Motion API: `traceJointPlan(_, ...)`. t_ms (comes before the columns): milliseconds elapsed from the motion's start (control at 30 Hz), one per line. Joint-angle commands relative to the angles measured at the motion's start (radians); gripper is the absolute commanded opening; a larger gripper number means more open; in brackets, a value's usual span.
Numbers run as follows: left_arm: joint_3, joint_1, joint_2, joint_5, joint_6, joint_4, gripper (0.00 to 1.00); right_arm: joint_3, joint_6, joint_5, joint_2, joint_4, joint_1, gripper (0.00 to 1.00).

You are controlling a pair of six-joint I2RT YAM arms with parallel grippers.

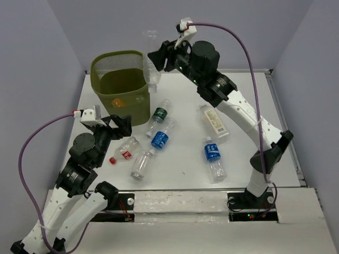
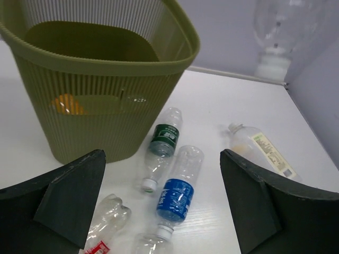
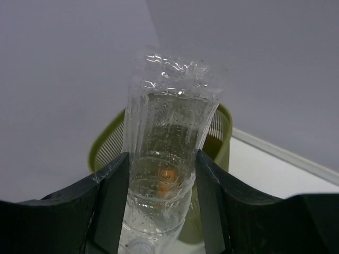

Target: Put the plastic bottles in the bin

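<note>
While tight on a bottle point(image 1: 153, 78), right hand point(image 1: 155, 59) over white tabletop point(image 1: 183, 161); left hand point(image 1: 121, 126) agape.

The top view looks down over the whole surface point(image 1: 185, 106) from behind the arms. Both wrist views face the bin point(image 2: 159, 66) closely; all three share it.

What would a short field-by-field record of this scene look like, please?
right claw: shut on clear bottle, neck down, by the rim of the bin
left claw: open, empty
bin contents: orange bottle
lying on table: green-label bottle, central blue-label bottle, right blue-label bottle, white-label bottle, red-label bottle, unlabelled bottle
task: six bottles not yet binned, one held
</note>
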Motion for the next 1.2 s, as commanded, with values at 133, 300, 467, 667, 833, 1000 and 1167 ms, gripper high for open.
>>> traceJointPlan(133, -0.012, 0.102, 0.032, 0.054, 0.024, 0.051, 0.99, 0.452, 0.043, -0.141, 0.373, 0.265, -0.011, 0.30)
traceJointPlan(300, -0.023, 0.108, 0.070, 0.218, 0.047, 0.086, 0.99, 0.570, 0.057, -0.150, 0.539, 0.417, -0.011, 0.37)
traceJointPlan(467, -0.028, 0.108, 0.100, 0.304, 0.074, 0.112, 0.99, 0.516, 0.030, -0.167, 0.487, 0.388, -0.011, 0.82)
traceJointPlan(667, -0.008, 0.106, 0.251, 0.473, 0.083, 0.121, 0.99, 0.099, -0.040, -0.144, 0.168, 0.389, -0.011, 0.76)
traceJointPlan(833, 0.051, 0.065, 0.440, 0.469, 0.053, 0.083, 0.99, -0.418, 0.079, -0.092, -0.221, 0.389, -0.078, 0.71)
traceJointPlan(1000, 0.095, -0.094, 0.562, 0.310, 0.010, 0.080, 0.99, -0.837, 0.200, -0.061, -0.406, 0.382, -0.123, 0.70)
traceJointPlan(1167, 0.172, -0.222, 0.756, 0.078, -0.016, 0.054, 0.99, -1.074, 0.240, 0.025, -0.552, 0.324, -0.146, 0.70)
